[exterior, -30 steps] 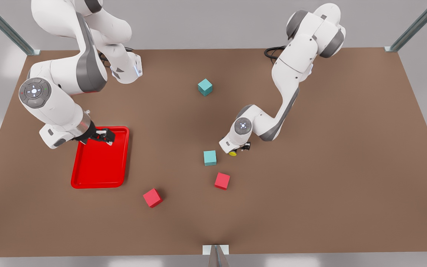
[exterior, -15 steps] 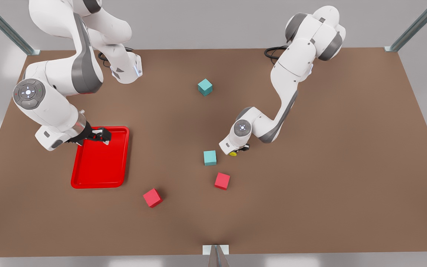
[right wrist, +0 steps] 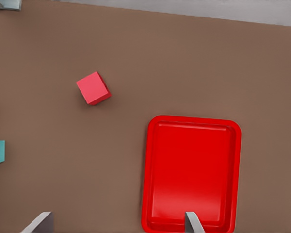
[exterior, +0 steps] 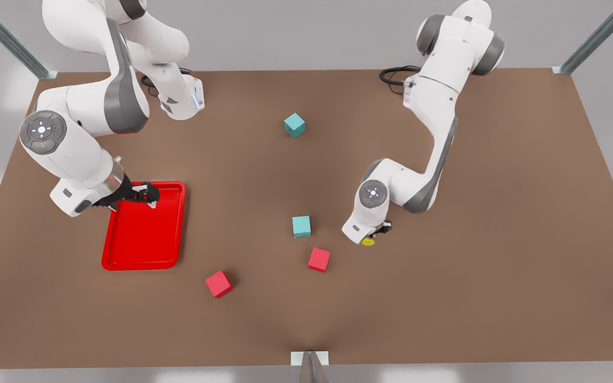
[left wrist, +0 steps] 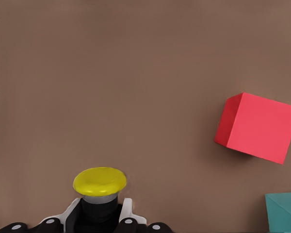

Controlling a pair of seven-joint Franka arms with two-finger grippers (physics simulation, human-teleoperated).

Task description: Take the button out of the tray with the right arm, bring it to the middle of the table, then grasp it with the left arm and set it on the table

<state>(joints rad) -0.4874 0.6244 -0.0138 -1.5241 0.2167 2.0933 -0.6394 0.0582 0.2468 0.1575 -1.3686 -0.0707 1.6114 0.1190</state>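
Left end effector [exterior: 374,234], clamping button [exterior: 368,241], shifted toward front view's right; right end effector [exterior: 144,194] spread above bare tray [exterior: 144,250].

A simulated robot test cell: a bare brown table [exterior: 498,213] framed by grey metal struts [exterior: 594,37], blank grey walls, two white robot arms [exterior: 434,133] mounted at its far edge.
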